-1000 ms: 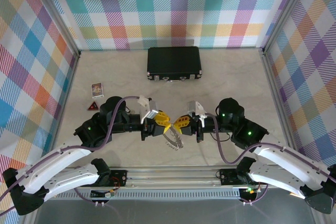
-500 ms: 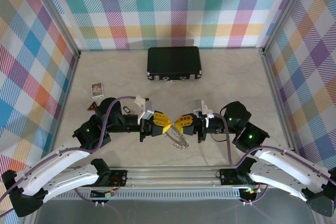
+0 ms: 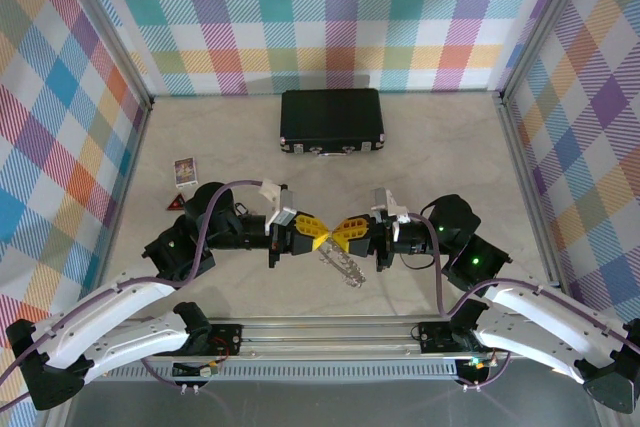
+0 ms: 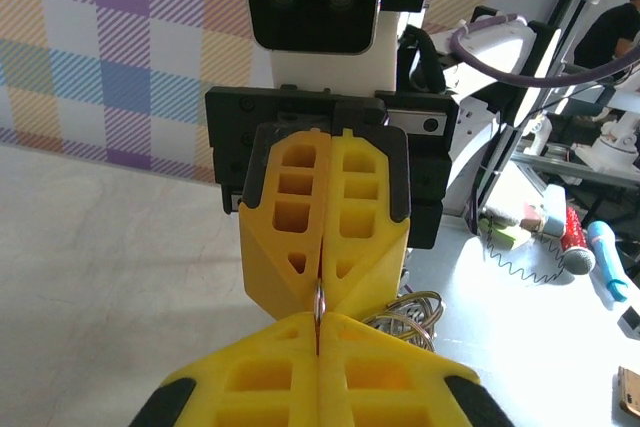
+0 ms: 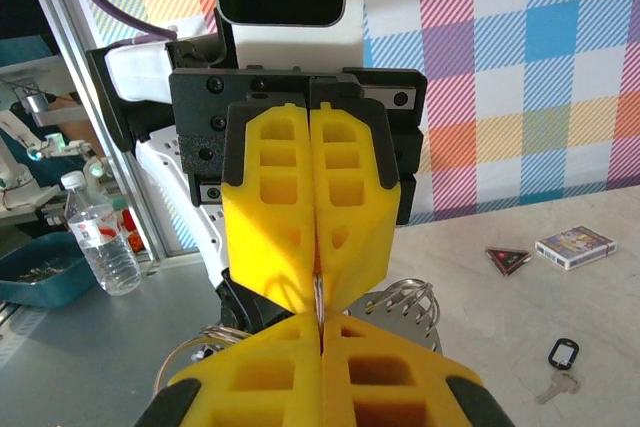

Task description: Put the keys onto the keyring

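Observation:
My left gripper (image 3: 324, 235) and right gripper (image 3: 338, 233) meet tip to tip above the middle of the table (image 3: 440, 147). Both are shut on one thin silvery part (image 4: 318, 299) of a string of metal loops, which dangles below and toward the right arm. In the left wrist view my left gripper (image 4: 318, 321) faces the right one (image 4: 320, 285), with metal loops (image 4: 408, 312) behind. In the right wrist view my right gripper (image 5: 320, 321) faces the left one (image 5: 318, 287). The keyring (image 5: 552, 356), a small dark oval loop, lies on the table beside a single key.
A black case (image 3: 331, 120) lies at the back centre. A small card box (image 3: 185, 170) and a dark triangular piece (image 3: 177, 204) sit at the left, beside the left arm. Checked walls close the table on three sides, and a metal rail (image 3: 330, 329) runs along the near edge.
The right gripper stayed shut and the left one closed while their meeting point drifted slightly right and up. The hanging string of loops swung right with them. The right wrist stayed about where it was.

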`<control>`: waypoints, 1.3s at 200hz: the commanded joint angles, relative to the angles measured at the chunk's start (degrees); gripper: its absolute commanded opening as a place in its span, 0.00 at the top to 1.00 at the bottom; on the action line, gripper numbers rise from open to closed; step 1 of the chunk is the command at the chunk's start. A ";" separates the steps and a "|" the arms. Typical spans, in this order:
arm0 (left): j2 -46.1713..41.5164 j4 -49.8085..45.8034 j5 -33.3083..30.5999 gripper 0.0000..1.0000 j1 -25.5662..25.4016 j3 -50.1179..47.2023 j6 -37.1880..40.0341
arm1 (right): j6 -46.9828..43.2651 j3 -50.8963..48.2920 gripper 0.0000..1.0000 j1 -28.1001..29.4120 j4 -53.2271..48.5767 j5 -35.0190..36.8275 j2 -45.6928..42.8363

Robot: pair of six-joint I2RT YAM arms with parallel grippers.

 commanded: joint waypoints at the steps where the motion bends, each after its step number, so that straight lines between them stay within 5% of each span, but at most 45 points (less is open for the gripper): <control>1: 0.70 -0.02 1.86 0.99 0.18 2.18 0.53 | 0.70 -0.10 1.00 0.11 4.94 -0.70 -0.04; 66: 1.14 -3.50 2.13 1.00 0.10 3.92 2.54 | -0.89 0.62 1.00 0.04 0.50 0.78 -0.36; 110: 3.34 -14.65 0.89 1.00 0.10 9.16 9.23 | -6.45 3.34 0.77 0.08 -11.35 2.67 -1.80; 148: 5.83 -23.14 -1.06 1.00 0.05 13.23 13.77 | -11.26 6.76 0.69 0.06 -20.55 5.12 -1.53; 260: 13.35 -42.07 -3.92 1.00 -0.98 25.66 23.42 | -16.26 10.30 0.68 0.04 -28.48 5.34 -1.58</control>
